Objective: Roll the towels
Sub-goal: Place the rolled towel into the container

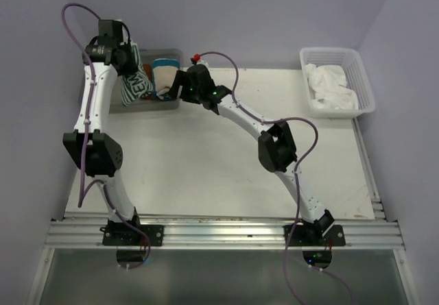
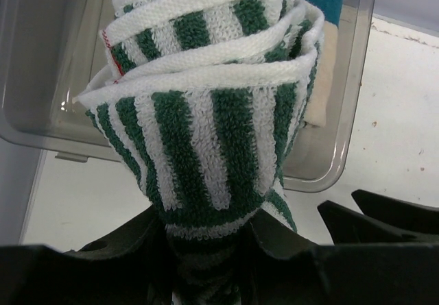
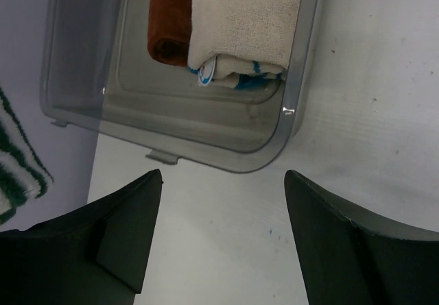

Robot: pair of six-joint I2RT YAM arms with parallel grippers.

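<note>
While my left end effector (image 2: 206, 247) pinches the striped towel (image 2: 206, 113) by one bunched end, the cloth hangs in a loose coil over the left end of the clear bin (image 2: 343, 113), its long axis running straight away from the jaws. My right end effector (image 3: 223, 202) is spread and empty beside the bin's rim, with the striped towel off to its left. I can't tell whether the free end touches the bin. The white towel (image 1: 330, 84) sits heaped in the basket (image 1: 368, 99), far right and nearer my right arm. Next, I judge: lay the striped one in the clear bin.
</note>
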